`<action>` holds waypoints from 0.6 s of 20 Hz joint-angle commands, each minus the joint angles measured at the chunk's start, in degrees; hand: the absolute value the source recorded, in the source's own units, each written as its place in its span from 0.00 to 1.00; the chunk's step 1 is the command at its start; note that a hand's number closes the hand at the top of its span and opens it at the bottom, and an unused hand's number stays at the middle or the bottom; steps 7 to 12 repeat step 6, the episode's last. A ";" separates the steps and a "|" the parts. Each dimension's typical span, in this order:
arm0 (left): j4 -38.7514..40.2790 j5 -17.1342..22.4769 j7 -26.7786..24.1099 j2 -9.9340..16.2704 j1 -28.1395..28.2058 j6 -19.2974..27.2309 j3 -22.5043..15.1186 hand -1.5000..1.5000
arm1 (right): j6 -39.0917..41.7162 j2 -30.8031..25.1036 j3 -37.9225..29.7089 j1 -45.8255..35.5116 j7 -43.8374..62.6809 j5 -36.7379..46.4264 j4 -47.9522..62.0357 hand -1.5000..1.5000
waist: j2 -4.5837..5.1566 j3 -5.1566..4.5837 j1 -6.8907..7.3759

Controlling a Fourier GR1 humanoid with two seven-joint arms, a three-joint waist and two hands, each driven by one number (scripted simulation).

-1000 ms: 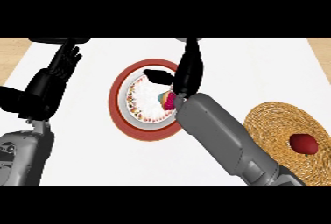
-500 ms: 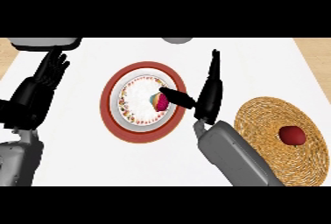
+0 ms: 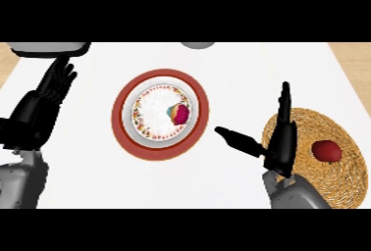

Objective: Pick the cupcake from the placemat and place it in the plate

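The cupcake point(image 3: 179, 113), dark red with a yellow and blue side, lies on the right part of the plate point(image 3: 147, 105), a white plate with a patterned ring and a broad red rim. To its right, my right hand point(image 3: 279, 143) is open, fingers straight up and thumb pointing left, apart from the plate and at the left edge of the woven round placemat point(image 3: 340, 176). It holds nothing. My left hand point(image 3: 39, 110) rests open at the far left, fingers up.
A red apple-like fruit point(image 3: 328, 150) sits on the woven placemat. A grey round object point(image 3: 197, 45) shows at the counter's far edge, and a pale grey object point(image 3: 51, 48) lies at the top left. The white counter ends in wood-coloured strips at both sides.
My right hand has let go of the cupcake and drawn back right and toward me, off the plate. The cupcake now lies uncovered on the plate. The left hand keeps its pose.
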 commanded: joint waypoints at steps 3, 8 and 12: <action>5.82 -1.89 -3.08 -1.86 -3.16 0.20 -0.43 0.50 | 2.29 -3.05 -0.73 11.44 -6.73 0.47 -7.81 0.00 | 0.14 0.00 -0.10; -2.52 -0.57 1.06 -0.60 0.37 -0.79 0.75 0.50 | 4.33 -4.21 -2.78 11.65 0.70 6.96 -11.56 0.00 | 0.03 -0.02 0.27; -2.52 -0.57 1.06 -0.60 0.37 -0.79 0.75 0.50 | 4.33 -4.21 -2.78 11.65 0.70 6.96 -11.56 0.00 | 0.03 -0.02 0.27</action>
